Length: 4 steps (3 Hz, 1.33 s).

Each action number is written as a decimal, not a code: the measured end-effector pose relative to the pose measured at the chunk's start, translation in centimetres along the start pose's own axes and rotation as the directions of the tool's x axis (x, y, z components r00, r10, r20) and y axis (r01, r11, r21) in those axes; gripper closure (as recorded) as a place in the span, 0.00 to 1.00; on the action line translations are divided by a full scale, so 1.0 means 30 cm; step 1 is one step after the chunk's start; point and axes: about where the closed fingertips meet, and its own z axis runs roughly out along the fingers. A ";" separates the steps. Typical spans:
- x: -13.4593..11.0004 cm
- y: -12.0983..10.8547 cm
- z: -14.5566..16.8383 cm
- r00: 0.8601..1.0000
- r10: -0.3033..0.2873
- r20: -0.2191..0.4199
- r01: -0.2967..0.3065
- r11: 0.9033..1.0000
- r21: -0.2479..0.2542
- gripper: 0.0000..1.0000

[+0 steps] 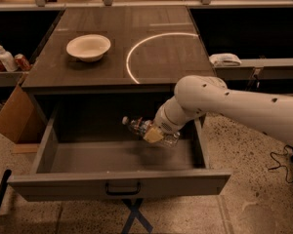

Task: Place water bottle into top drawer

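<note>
Releasing bottle (138, 126) mid-body from opening gripper (154, 133), above open drawer (122, 183), 3 o'clock side, cap to 9 o'clock. Prob. light, thin-walled, slick; best gripped at ribbed middle, gently.

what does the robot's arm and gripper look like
The arm is smooth, white and rounded, a thick tube dotted with small dark holes, with a ribbed white wrist. The gripper, over the open top drawer, is tipped in tan-yellow.
</note>
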 end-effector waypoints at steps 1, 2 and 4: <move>0.003 -0.015 0.030 1.000 0.008 0.002 -0.008 1.000 -0.001 0.15; 0.002 -0.022 0.050 1.000 0.009 0.002 -0.009 1.000 -0.006 0.00; 0.028 -0.020 -0.079 0.998 0.025 0.051 -0.026 0.999 0.021 0.00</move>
